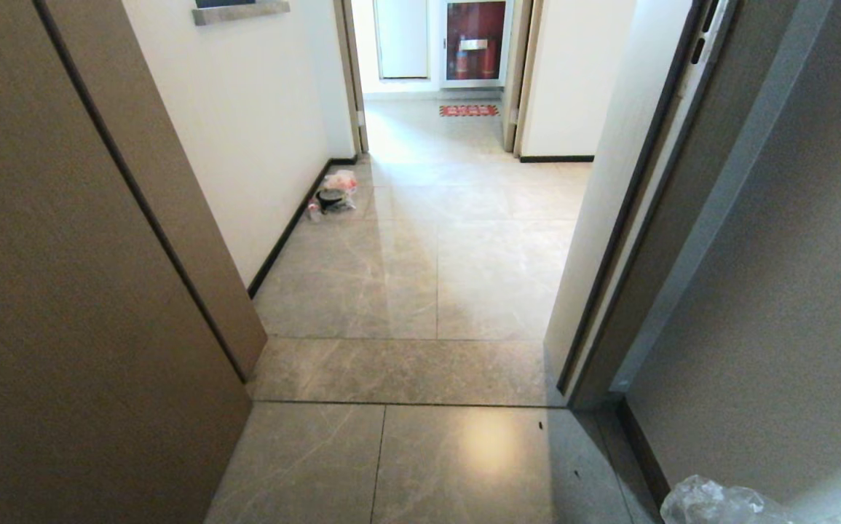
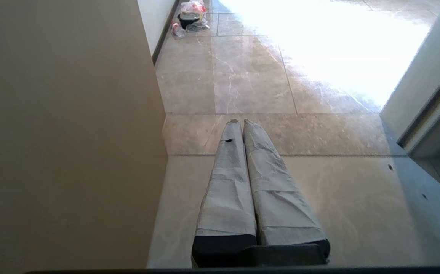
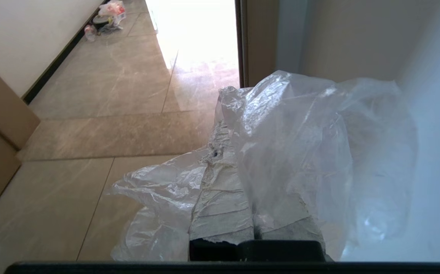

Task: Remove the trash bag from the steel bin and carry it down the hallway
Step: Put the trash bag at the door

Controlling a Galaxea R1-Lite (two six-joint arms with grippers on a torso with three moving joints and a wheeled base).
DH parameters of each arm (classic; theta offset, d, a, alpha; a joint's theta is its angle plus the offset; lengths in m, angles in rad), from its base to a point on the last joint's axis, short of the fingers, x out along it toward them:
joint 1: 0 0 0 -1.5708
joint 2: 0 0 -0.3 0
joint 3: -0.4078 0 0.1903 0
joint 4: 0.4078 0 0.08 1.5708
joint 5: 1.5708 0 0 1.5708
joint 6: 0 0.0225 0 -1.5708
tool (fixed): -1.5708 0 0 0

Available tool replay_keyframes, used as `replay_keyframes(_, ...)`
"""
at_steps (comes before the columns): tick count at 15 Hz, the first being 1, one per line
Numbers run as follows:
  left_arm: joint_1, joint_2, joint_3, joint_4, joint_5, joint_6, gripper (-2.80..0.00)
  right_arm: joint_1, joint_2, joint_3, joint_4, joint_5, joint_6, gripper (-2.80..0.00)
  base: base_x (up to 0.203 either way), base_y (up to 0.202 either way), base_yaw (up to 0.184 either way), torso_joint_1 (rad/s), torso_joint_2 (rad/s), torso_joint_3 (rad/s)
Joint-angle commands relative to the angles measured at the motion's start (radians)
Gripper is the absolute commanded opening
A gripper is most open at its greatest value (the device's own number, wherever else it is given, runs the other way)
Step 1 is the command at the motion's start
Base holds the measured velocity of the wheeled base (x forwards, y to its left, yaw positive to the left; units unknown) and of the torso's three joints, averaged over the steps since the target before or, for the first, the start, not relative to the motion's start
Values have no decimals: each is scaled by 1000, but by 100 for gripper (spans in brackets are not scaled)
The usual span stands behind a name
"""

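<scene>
Stood in a doorway facing the hallway (image 1: 420, 276); litter pile (image 1: 334, 193) against left wall ahead; trash bag (image 1: 719, 503) low at right.

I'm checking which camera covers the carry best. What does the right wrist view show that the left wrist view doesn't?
Only the right wrist view: the right end effector shut on the clear trash bag, which drapes over its fingers. Only the left wrist view: the left end effector, shut and empty. Both: the hallway tiles and a litter pile by the left wall's baseboard.
</scene>
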Motion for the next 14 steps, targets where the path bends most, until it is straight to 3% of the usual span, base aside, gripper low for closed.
replay_keyframes(1,0,0,0,0,0,-1,-280,0,1,2,0,0,0,-280,193,0,-2,2,7,2)
replay_keyframes(6,0,-2,0,0,0,1,-280,0,1,2,-1,0,0,-280,179,0,2,2,2,2)
replay_keyframes(14,0,-1,0,0,0,1,-280,0,1,2,-1,0,0,-280,8,0,0,-1,1,0)
